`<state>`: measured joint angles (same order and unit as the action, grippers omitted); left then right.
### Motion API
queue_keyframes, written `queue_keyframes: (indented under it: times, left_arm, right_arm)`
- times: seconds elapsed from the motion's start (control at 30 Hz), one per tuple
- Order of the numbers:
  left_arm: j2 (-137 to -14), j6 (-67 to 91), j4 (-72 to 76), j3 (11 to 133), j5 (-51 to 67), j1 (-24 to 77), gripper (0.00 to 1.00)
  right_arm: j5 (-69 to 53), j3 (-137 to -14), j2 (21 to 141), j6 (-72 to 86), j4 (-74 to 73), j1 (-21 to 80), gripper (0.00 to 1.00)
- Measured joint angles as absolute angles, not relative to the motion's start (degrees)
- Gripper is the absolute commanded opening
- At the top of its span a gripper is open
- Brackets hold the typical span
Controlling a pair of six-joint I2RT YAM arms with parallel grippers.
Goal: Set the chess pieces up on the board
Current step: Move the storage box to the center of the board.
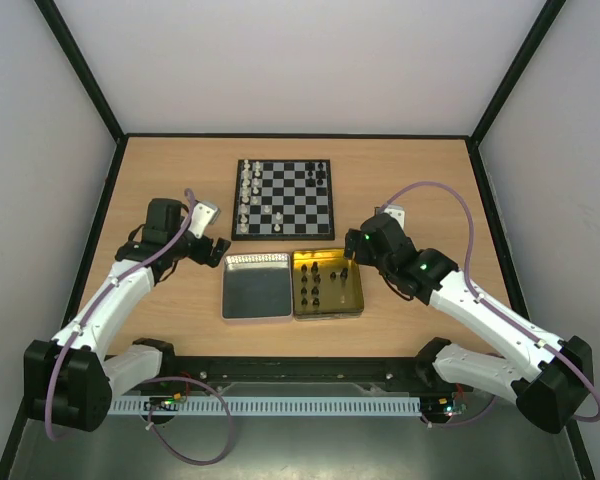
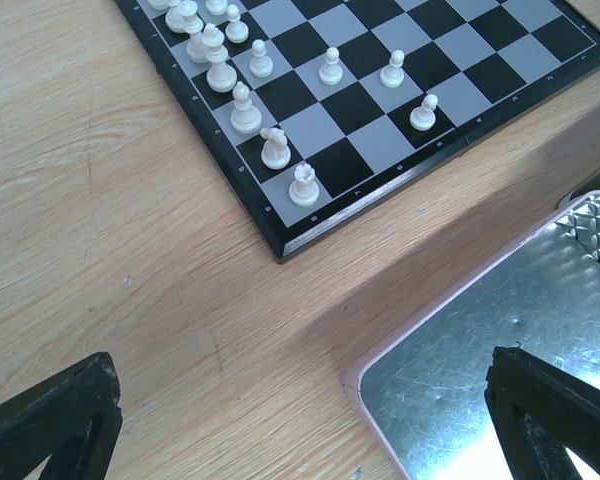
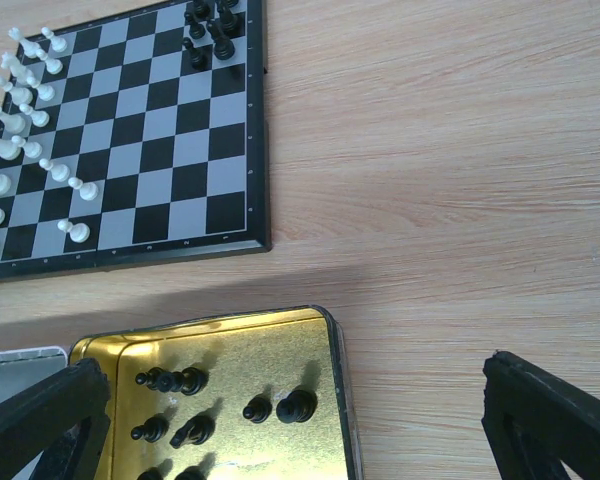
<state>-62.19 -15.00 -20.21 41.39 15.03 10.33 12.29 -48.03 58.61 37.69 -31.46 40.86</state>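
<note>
Most black pieces (image 3: pixel 297 405) lie in the yellow tray (image 3: pixel 337 380) at bottom centre, between the wide-open, empty right gripper (image 3: pixel 292 368) fingers; board (image 3: pixel 130 130) upper left. Left gripper (image 2: pixel 300 358), also open and empty, hovers beside the silver tray (image 2: pixel 480 320), farther off

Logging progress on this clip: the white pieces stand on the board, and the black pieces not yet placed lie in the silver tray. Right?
Not quite. The white pieces do stand on the board, but the unplaced black pieces lie in the yellow tray, not the silver tray beside it, as the right wrist view shows.
</note>
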Motion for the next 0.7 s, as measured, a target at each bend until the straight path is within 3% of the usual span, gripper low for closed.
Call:
queue_keyframes:
  times: [0.7]
  left_arm:
    - [-61.8, -15.3, -20.6, 41.3, 15.7, 10.3, 1.00]
  right_arm:
    - [12.7, -48.0, 58.6, 38.0, -31.5, 40.9, 0.98]
